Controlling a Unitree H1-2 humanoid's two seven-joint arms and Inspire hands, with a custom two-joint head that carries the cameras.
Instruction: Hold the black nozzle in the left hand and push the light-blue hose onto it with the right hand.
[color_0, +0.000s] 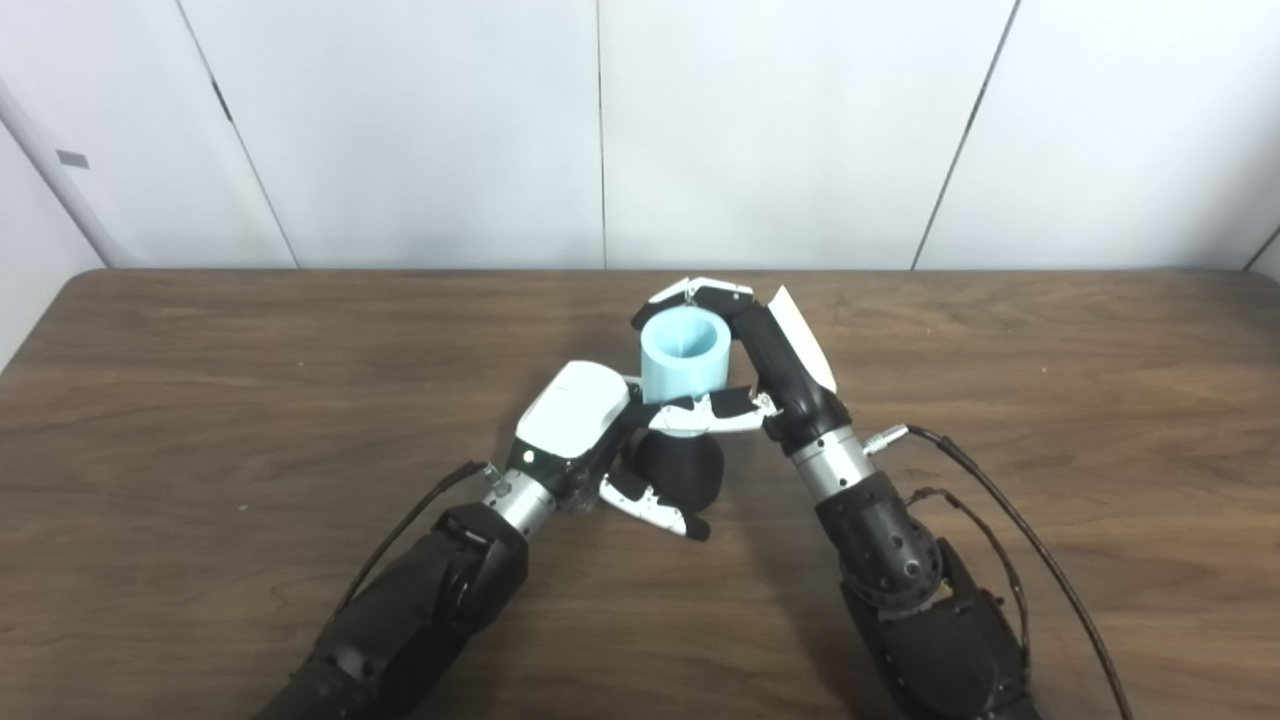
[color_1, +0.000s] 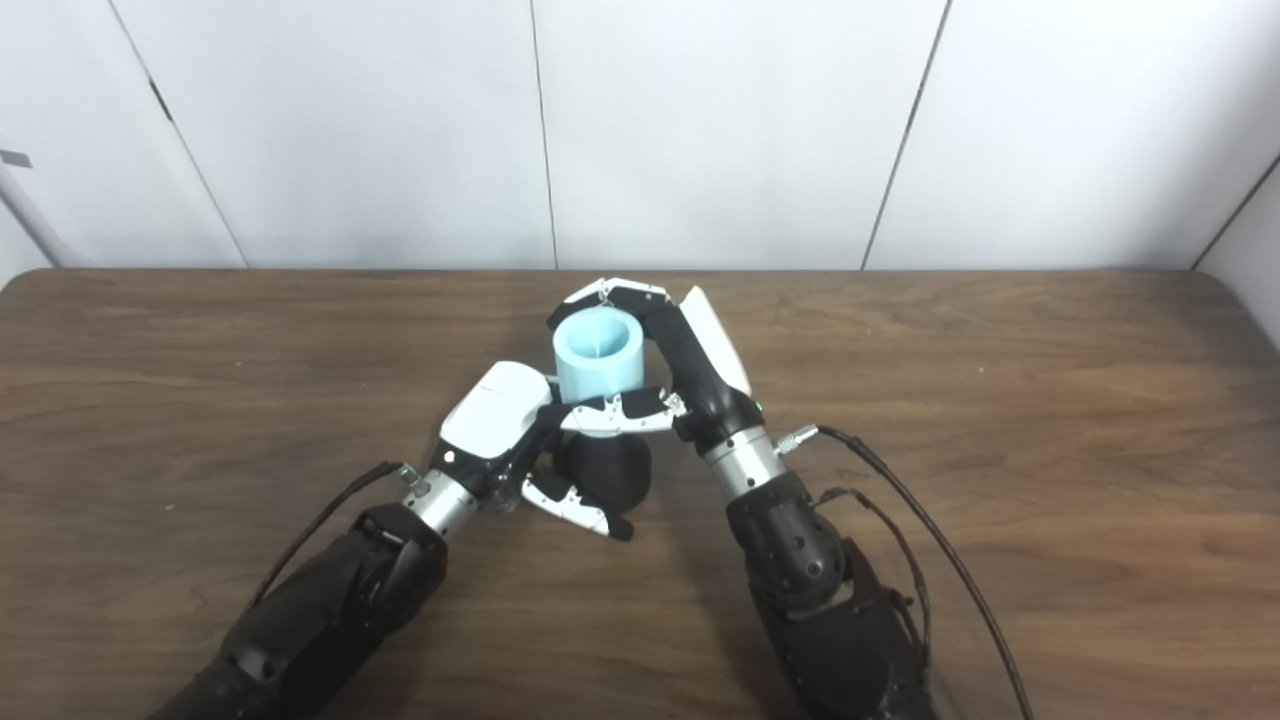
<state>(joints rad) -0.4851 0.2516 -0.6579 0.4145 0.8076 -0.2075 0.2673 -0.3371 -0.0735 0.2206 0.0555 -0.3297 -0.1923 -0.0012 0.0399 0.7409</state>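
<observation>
You see a dark wood-grain worktop (color_0: 200, 400) with a matte finish below pale wall panels. Your left hand (color_0: 590, 440), white-shelled with black fingers, is wrapped around the black nozzle (color_0: 683, 468), a rounded, dull, bulb-like piece held near the middle of the worktop. Directly on top of it stands the light-blue hose (color_0: 682, 362), a short, smooth, thick-walled cylinder with its open mouth facing up. Your right hand (color_0: 770, 360) is closed around the hose, fingers curled over its far rim and thumb crossing its lower edge where it meets the nozzle.
</observation>
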